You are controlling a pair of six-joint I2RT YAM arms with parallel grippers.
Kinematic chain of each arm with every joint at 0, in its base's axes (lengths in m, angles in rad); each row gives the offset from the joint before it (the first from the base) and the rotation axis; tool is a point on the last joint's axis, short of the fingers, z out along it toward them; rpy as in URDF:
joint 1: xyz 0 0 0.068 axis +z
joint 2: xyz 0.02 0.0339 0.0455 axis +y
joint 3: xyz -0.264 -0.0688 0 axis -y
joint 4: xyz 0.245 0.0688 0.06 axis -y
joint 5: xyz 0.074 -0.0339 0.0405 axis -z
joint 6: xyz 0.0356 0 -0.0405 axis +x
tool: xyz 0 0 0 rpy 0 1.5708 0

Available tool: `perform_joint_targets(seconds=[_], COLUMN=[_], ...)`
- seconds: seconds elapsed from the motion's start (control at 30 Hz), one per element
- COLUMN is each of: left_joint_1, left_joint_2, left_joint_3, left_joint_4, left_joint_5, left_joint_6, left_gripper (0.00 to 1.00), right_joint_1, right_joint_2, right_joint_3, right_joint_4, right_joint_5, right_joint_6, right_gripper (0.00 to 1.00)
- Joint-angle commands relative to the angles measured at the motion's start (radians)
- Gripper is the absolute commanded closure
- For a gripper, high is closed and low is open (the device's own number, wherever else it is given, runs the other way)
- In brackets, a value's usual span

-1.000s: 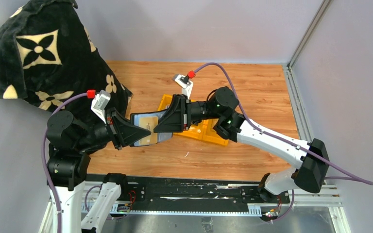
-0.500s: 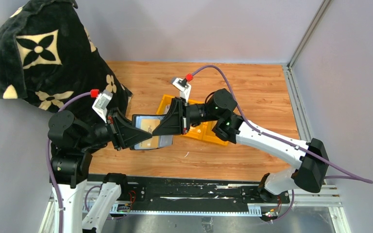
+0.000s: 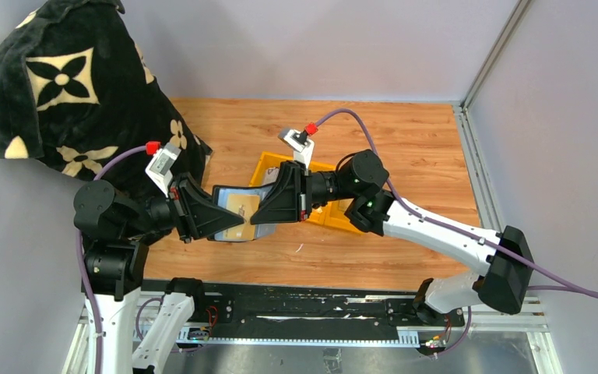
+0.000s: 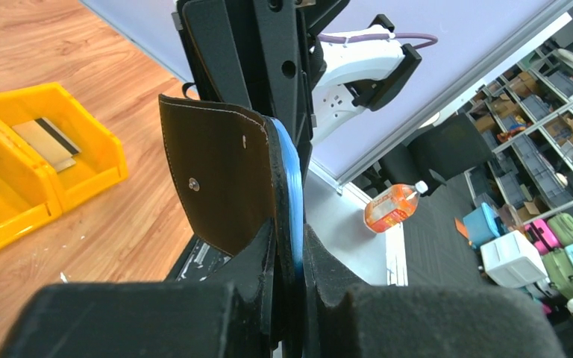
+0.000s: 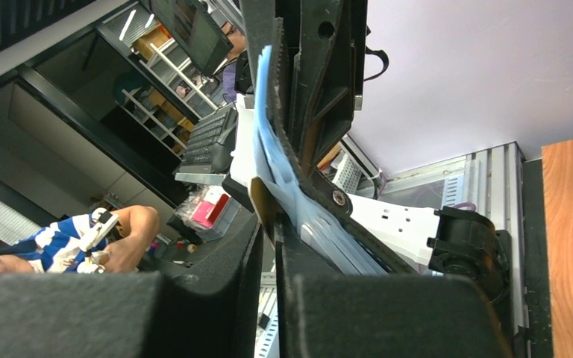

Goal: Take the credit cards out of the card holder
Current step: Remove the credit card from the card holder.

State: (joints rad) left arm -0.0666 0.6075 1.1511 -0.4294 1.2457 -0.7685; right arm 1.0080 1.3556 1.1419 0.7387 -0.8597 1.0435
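Observation:
The black card holder (image 3: 226,232) is held in the air between both arms, open, with blue inner sleeves. My left gripper (image 3: 216,216) is shut on its left end; in the left wrist view my left gripper (image 4: 289,257) pinches the holder (image 4: 216,171) edge-on, its flap and snap showing. A tan credit card (image 3: 241,206) lies in the open holder. My right gripper (image 3: 260,210) is shut on that card's right edge; in the right wrist view the thin tan card edge (image 5: 262,212) sits between my right gripper's (image 5: 268,235) fingers. Another card with a dark stripe (image 4: 45,136) lies in the yellow bin.
The yellow three-compartment bin (image 3: 335,216) stands on the wooden table behind and right of the grippers, also in the left wrist view (image 4: 97,160). A large black cloth bag with cream flowers (image 3: 70,86) fills the back left corner. Grey walls enclose the table.
The left gripper has stayed closed on the holder and the right gripper has closed on the card. The right arm has shifted slightly to the right and the holder sits a little nearer the front.

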Motion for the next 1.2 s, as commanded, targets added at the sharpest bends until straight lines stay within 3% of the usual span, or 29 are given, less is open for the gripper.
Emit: perform_joint_targets(seconds=[0.0,0.1,0.47,0.6,0.63,0.7,0.87,0.93,1.17], left_joint_1=[0.001,0.001,0.001,0.0,0.001,0.001,0.001,0.001,0.001], left_joint_2=[-0.011,-0.011,-0.009,-0.006,-0.006,-0.007,-0.01,-0.01,-0.007], left_joint_3=[0.043,0.046,0.071,0.076,0.076,0.074,0.068,0.067,0.07], left_joint_4=[0.049,0.05,0.045,0.047,0.046,0.046,0.046,0.041,-0.004], left_joint_5=[0.04,0.041,0.04,0.039,0.037,0.03,0.02,0.021,0.012], left_joint_6=[-0.034,-0.034,-0.041,-0.042,-0.04,-0.035,-0.028,-0.025,0.031], left_gripper=[0.94,0.94,0.93,0.97,0.98,1.0,1.0,1.0,1.0], right_joint_1=[0.007,0.006,-0.022,-0.022,-0.02,-0.013,0.002,0.003,0.002], right_joint_2=[-0.026,-0.038,-0.082,-0.077,-0.075,-0.068,-0.028,-0.02,-0.039], right_joint_3=[-0.028,-0.041,-0.079,-0.074,-0.071,-0.059,0.007,0.026,0.016], right_joint_4=[0.063,0.081,0.059,0.029,0.029,0.033,0.034,0.04,0.051], right_joint_5=[0.008,0.011,0.034,0.027,0.025,0.029,0.035,0.035,0.038], right_joint_6=[0.019,0.02,0.007,-0.005,-0.003,0.001,0.018,0.025,0.034], right_gripper=[0.91,1.0,1.0,1.0,0.95,0.77,0.66,0.69,0.93])
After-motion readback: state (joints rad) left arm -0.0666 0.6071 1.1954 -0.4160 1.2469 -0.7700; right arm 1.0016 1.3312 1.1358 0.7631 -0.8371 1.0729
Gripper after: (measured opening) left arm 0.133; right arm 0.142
